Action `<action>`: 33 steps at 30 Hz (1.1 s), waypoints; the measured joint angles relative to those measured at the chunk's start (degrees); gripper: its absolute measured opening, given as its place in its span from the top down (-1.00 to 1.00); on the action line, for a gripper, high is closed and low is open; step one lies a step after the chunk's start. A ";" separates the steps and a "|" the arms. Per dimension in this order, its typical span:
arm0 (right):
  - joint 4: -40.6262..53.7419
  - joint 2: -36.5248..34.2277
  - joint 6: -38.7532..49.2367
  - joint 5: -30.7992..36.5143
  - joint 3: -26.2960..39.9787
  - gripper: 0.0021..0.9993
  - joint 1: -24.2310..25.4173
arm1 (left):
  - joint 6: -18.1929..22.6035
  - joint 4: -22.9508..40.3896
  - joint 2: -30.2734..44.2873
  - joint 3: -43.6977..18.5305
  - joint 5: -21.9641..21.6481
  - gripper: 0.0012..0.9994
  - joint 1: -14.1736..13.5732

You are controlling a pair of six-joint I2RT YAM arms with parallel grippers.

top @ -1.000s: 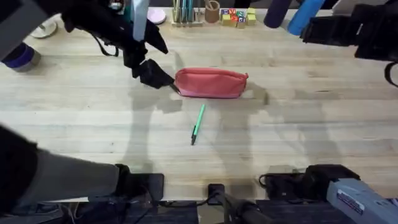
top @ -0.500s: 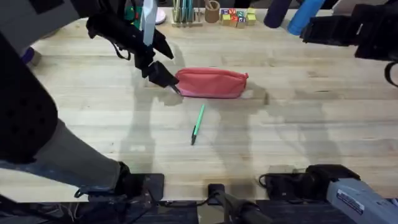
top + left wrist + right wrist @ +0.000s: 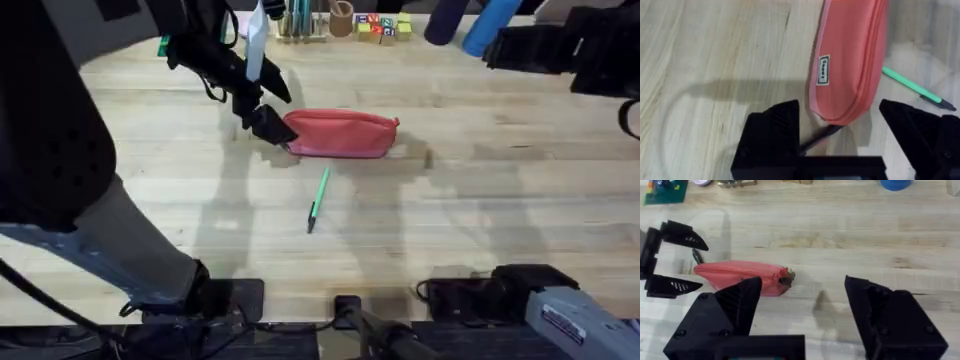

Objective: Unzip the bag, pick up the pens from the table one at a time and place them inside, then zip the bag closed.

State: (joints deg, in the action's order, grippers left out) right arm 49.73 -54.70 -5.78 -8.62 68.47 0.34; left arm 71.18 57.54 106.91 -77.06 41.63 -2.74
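bag (image 3: pixel 340 134): salmon-pink pouch lying lengthwise on the table (image 3: pixel 480 210), toward the far middle; zipper runs along its length and looks closed; small white label on the side seen in the left wrist view (image 3: pixel 824 70); also seen in the right wrist view (image 3: pixel 740 275), with a dark zipper pull at its right-hand end
green pen (image 3: pixel 318 200): light green with a dark tip, flat on the table just nearer than the bag, apart from it, lying at a slant with its dark tip toward the near edge; in the left wrist view (image 3: pixel 917 89) it sits beyond the pouch
black pen (image 3: pixel 817 139): thin dark rod poking out from beside the left end of the bag, between the left fingers; whether it touches the bag cannot be told
left gripper (image 3: pixel 270 122): reached across to the left end of the bag, low over the table; fingers spread, straddling the bag's end and the dark rod, nothing clamped; in the right wrist view it appears as two black prongs at the pouch's end (image 3: pixel 671 260)
right gripper (image 3: pixel 802 315): held high above the table, on the bag's right side, well apart from it; fingers wide apart, nothing between them
far edge of table: rack of upright teal sticks (image 3: pixel 298 20), a small wooden cup (image 3: pixel 342 18), coloured letter blocks (image 3: pixel 380 26)
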 joint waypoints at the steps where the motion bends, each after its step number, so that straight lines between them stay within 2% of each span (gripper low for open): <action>1: -0.02 0.00 0.00 0.00 0.00 -0.99 0.00 | 0.00 -0.21 0.02 0.00 0.02 -0.99 0.00; 7: -0.57 0.00 0.00 0.00 0.00 -0.99 0.00 | -0.02 -0.37 0.02 0.00 0.20 -0.96 0.00; 16: -0.79 0.00 0.00 0.00 0.00 -0.99 0.00 | -0.04 -0.35 0.02 -0.02 0.39 -0.49 0.00; 19: -0.79 0.00 0.00 0.02 0.00 -0.99 0.00 | 0.00 -0.34 0.02 -0.02 0.44 -0.07 -0.02; 23: -0.79 0.00 0.00 0.02 0.00 -0.99 0.00 | 0.02 -0.22 0.02 -0.02 0.57 0.39 -0.55; 25: -0.79 0.00 -0.01 0.02 0.00 -0.99 0.00 | 0.13 -0.05 0.02 -0.02 0.46 0.75 -0.86; 26: -0.79 0.00 0.00 0.02 0.00 -0.99 0.00 | 0.20 -0.13 0.00 -0.02 0.26 0.87 -1.12; 33: -0.81 0.00 0.00 0.00 0.00 -0.99 0.00 | 0.20 -0.16 0.02 -0.04 -1.16 0.92 -1.86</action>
State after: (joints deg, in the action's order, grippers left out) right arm 48.93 -54.70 -5.78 -8.62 68.47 0.34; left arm 71.37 57.39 106.94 -77.10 40.46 -4.60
